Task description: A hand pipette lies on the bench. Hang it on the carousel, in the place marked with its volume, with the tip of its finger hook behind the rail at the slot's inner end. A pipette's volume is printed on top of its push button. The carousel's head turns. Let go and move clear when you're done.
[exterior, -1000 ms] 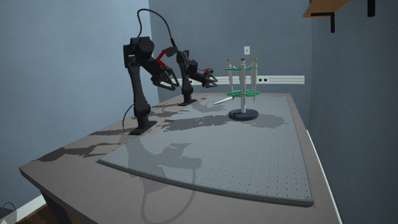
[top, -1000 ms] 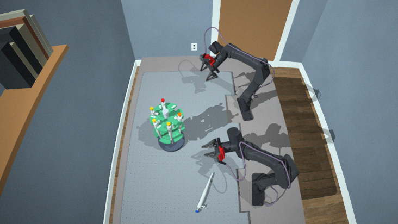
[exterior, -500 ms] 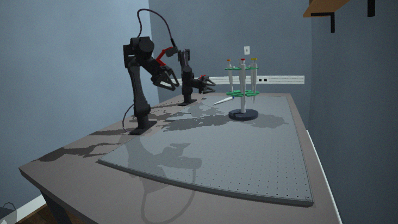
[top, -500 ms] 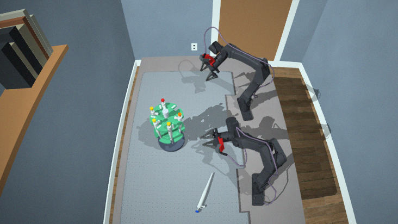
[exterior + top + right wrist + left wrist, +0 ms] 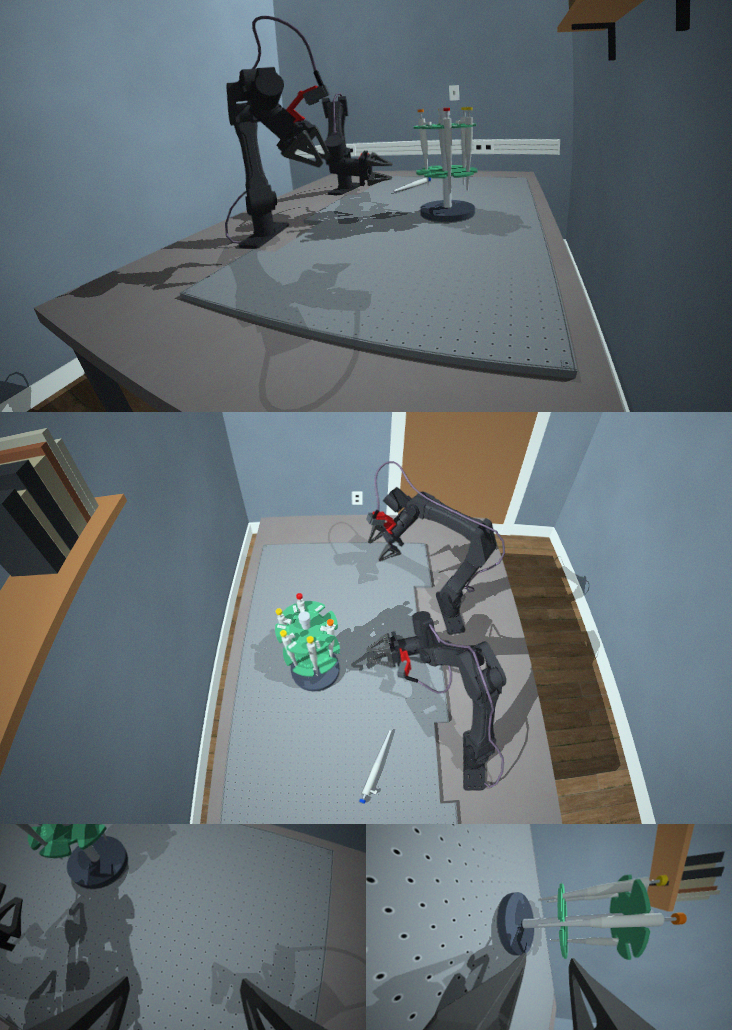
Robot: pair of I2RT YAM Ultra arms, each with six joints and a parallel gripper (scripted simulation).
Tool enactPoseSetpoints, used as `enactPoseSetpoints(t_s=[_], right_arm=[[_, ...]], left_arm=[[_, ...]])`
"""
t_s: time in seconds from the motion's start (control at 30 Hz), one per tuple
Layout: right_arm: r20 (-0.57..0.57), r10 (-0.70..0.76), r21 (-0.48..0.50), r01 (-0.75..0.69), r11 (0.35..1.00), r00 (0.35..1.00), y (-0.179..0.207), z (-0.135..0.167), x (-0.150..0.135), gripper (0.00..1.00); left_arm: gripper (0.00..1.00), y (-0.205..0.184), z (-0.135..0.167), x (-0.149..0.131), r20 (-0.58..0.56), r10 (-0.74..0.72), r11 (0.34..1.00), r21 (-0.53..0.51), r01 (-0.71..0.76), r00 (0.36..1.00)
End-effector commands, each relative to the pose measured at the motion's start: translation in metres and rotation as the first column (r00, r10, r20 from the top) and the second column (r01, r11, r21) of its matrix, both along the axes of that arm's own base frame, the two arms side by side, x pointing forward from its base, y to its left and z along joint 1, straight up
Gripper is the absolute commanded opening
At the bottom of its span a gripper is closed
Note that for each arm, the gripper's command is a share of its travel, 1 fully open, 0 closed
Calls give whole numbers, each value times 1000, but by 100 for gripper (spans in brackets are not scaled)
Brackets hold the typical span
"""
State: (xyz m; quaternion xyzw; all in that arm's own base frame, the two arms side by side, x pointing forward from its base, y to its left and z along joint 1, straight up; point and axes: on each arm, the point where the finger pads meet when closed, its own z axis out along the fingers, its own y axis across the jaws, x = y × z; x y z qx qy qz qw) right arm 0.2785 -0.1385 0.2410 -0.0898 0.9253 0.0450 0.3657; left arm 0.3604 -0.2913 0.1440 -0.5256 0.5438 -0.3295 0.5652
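Note:
The loose white pipette [image 5: 378, 765] [image 5: 409, 185] lies on the perforated mat, its blue button [image 5: 362, 800] away from the carousel. The carousel's dark base [image 5: 315, 682] [image 5: 447, 211] [image 5: 508, 922] [image 5: 108, 871] carries a green head with hanging pipettes: red, orange [image 5: 330, 622] [image 5: 679, 919] and several yellow buttons. A white label [image 5: 319, 608] between red and orange has no pipette beside it. Printed volumes are unreadable. My left gripper [image 5: 391, 170] [image 5: 548, 959] is half open, empty, and points at the carousel's orange-buttoned side, apart from it. My right gripper [image 5: 374, 550] [image 5: 184, 983] is wide open and empty above the mat's far end.
The perforated mat [image 5: 286, 739] [image 5: 435, 286] lies on the brown table. Both arms stand along one long side. A wall shelf [image 5: 76, 550] with books is beyond the opposite side. The left arm's hand is between its base and the carousel.

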Motion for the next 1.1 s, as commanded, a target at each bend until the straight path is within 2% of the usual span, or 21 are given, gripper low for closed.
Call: enactPoseSetpoints(t_s=[0.0,0.03,0.23,0.33,0.43,0.67,0.7,0.8,0.83,1.07], right_arm=[[42,5,-18,-5,1000,999,-4,12,5,100],[42,5,-18,-5,1000,999,-4,12,5,100],[42,5,-18,-5,1000,999,-4,12,5,100],[42,5,-18,-5,1000,999,-4,12,5,100],[42,5,-18,-5,1000,999,-4,12,5,100],[42,5,-18,-5,1000,999,-4,12,5,100],[42,5,-18,-5,1000,999,-4,12,5,100],[42,5,-18,-5,1000,999,-4,12,5,100],[42,5,-18,-5,1000,999,-4,12,5,100],[42,5,-18,-5,1000,999,-4,12,5,100]], left_arm=[[49,3,37,5,73,66,994,-95,-59,995],[49,-12,21,3,84,65,993,-99,-57,994],[49,-53,11,9,200,167,963,-242,-116,966],[49,-72,7,12,206,174,960,-253,-119,963],[49,-65,7,19,206,193,958,-253,-138,959],[49,-61,-4,14,196,181,967,-217,-137,964],[49,-67,8,14,203,173,962,-245,-122,964],[49,-67,8,14,203,173,962,-245,-122,964],[49,-60,-1,19,198,188,964,-226,-141,962],[49,-62,7,35,208,176,960,-252,-121,962]])
